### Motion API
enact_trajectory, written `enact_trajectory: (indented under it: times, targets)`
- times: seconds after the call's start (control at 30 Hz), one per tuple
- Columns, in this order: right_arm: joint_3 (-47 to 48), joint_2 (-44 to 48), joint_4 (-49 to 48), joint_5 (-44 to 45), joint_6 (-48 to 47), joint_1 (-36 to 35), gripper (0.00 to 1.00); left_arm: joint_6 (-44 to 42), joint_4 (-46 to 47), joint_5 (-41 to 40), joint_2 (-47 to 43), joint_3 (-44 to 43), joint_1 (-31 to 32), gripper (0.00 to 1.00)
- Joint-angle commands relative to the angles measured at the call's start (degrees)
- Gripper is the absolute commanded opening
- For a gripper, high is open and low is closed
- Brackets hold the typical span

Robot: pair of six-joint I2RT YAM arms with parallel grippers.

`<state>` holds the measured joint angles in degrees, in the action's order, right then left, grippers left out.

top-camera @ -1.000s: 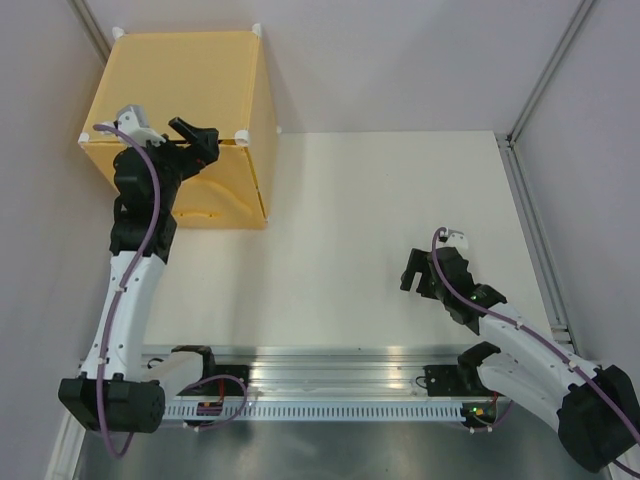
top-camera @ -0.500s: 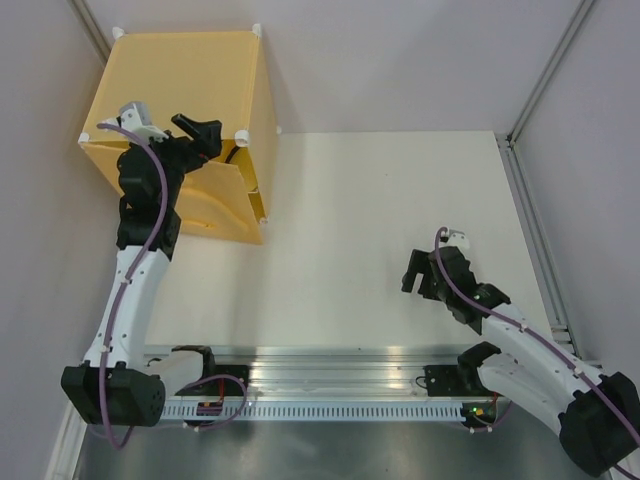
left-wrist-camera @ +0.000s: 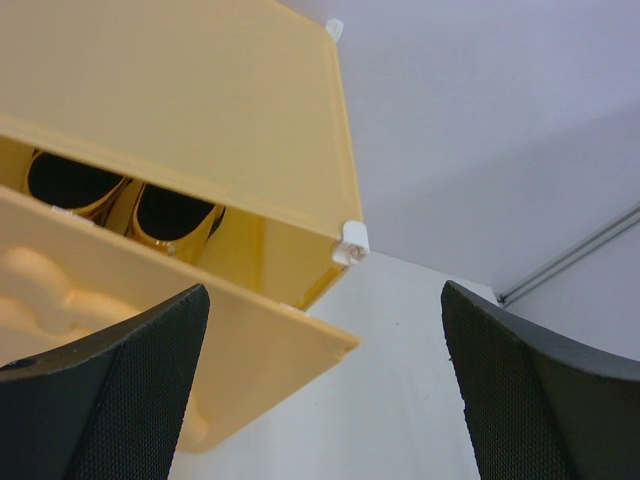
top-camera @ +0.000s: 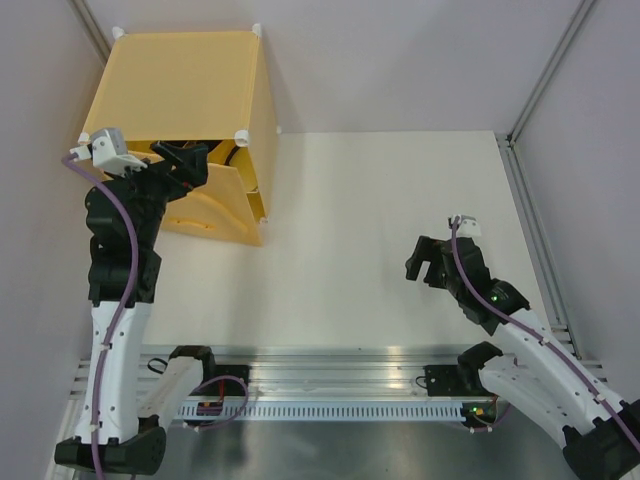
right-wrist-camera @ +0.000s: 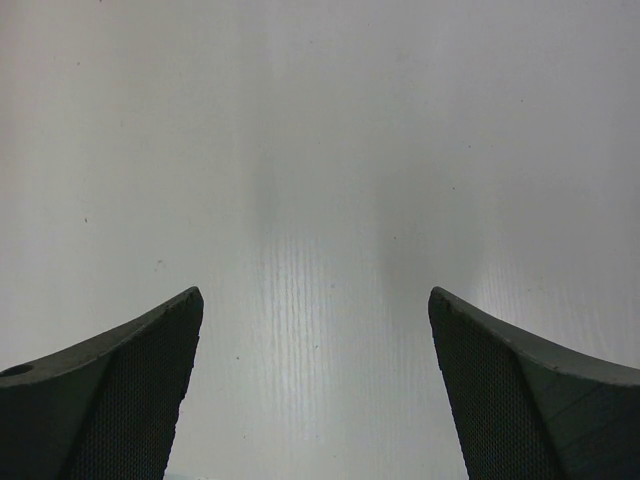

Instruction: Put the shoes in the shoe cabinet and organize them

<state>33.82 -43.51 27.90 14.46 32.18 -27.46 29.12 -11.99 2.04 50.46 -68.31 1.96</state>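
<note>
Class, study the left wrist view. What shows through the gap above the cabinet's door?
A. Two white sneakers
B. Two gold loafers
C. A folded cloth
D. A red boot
B: two gold loafers with black insides sit side by side inside the cabinet, seen in the gap above its door, which stands ajar.

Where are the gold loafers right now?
The left wrist view shows the gold loafers side by side inside the shoe cabinet, just behind its partly open door, at the far left corner of the table.
</note>
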Motion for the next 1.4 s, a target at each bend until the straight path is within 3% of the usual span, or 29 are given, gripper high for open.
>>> enact_trajectory:
  times: [0.0,0.27,0.4,0.8,1.1,1.37]
  targets:
    - [1.51,0.26,1.89,1.27,-0.81,0.22,0.98,-1.00,-12.87,-0.03,-2.11,-0.25,-0.02,1.00]
    - [2.12,0.44,2.25,1.63,-0.89,0.31,0.98,-1.52,-18.69,3.49,-4.84,8.71,-0.02,0.87]
    - [1.42,0.88,1.90,2.06,-0.54,0.30,0.98,-1.79,-17.99,3.15,-0.99,9.87,-0.02,0.84]
    - [2.12,1.40,2.68,2.50,-0.10,0.31,0.98,4.18,1.43,-0.02,17.55,5.74,-0.02,0.83]
    - [1.86,2.55,2.95,2.77,-0.10,0.22,0.98,6.47,14.08,-4.76,20.29,8.72,0.07,0.84]
    - [1.86,2.72,3.21,2.68,0.07,0.22,0.98,6.65,14.19,-4.33,19.52,13.02,0.07,0.88]
